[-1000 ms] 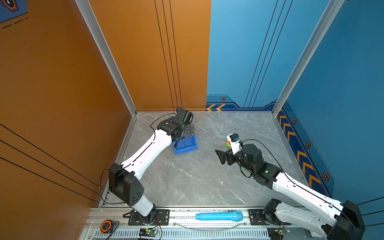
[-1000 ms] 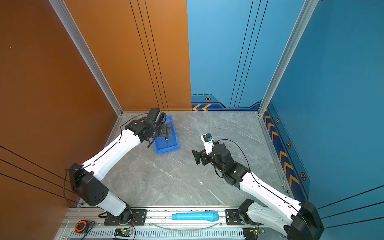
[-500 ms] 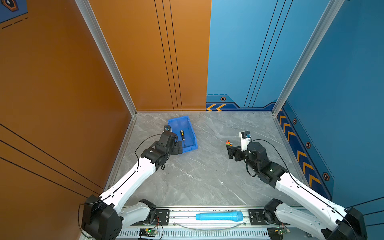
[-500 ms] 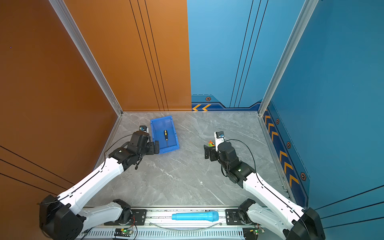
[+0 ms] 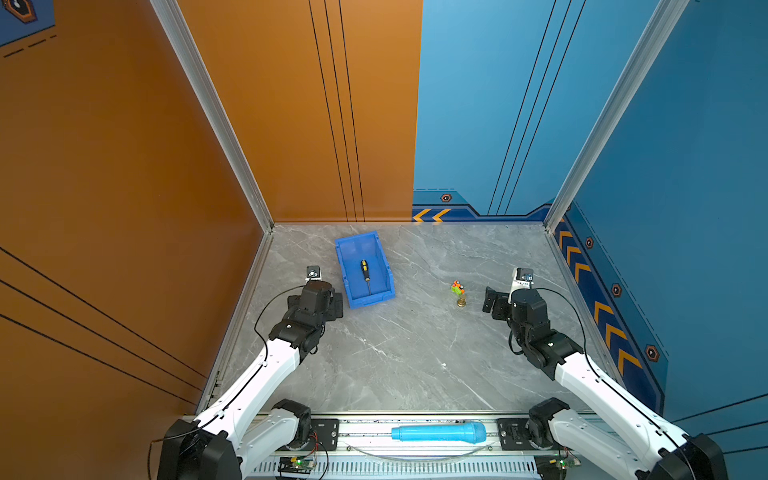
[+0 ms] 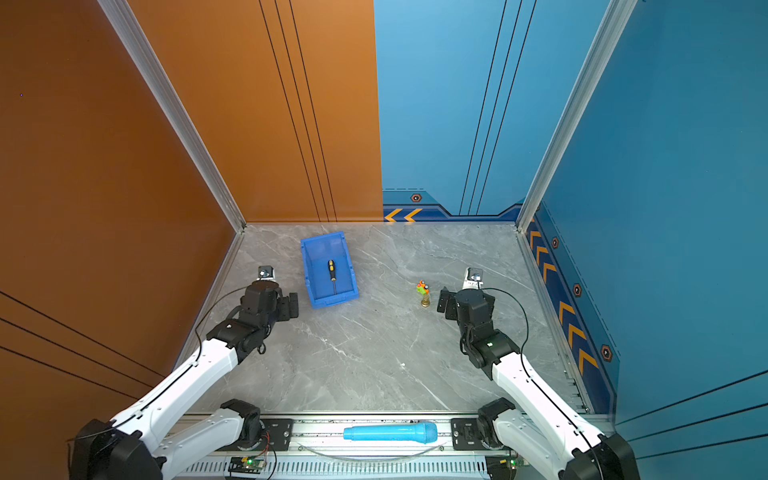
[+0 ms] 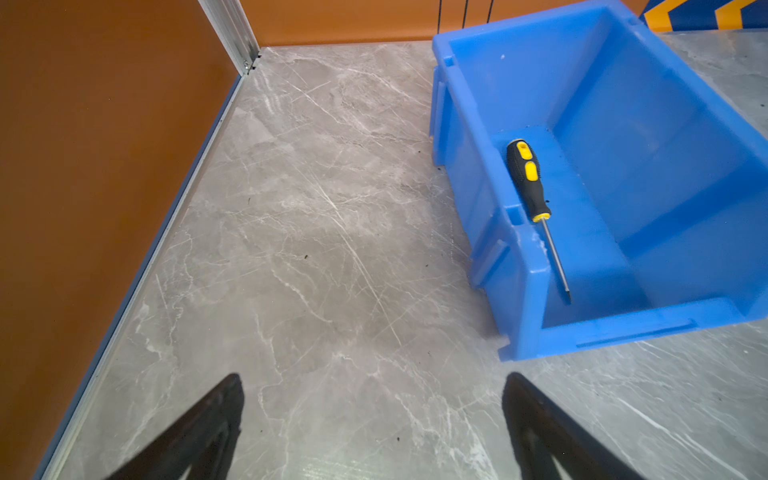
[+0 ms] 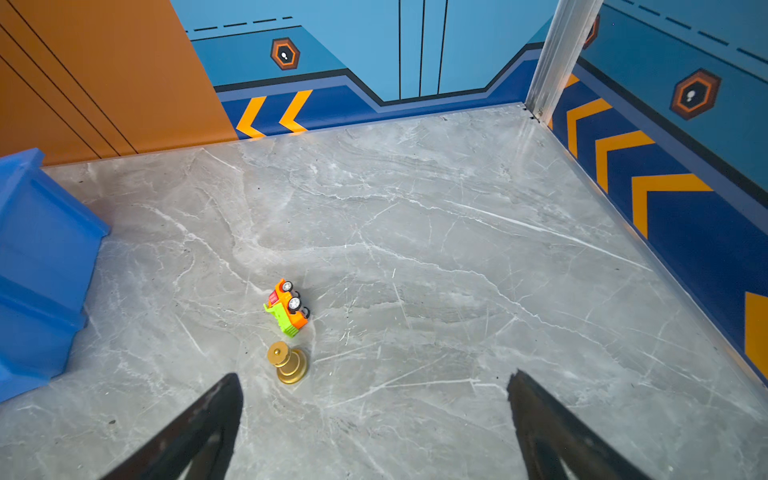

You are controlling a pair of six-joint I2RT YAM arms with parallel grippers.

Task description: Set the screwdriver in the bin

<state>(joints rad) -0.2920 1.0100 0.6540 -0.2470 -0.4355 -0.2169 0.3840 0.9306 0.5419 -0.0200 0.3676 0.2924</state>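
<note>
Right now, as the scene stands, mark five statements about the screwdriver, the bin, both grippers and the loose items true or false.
1. The screwdriver lies inside the bin. True.
2. The left gripper is shut on the screwdriver. False: its jaws stand wide open and empty, over bare table beside the bin.
3. The toy truck sits in the bin. False: it lies on the table, next to a gold-coloured piece.
4. The right gripper is open and holds nothing. True.
5. The cyan cylinder lies on the front rail, off the marble surface. True.
</note>
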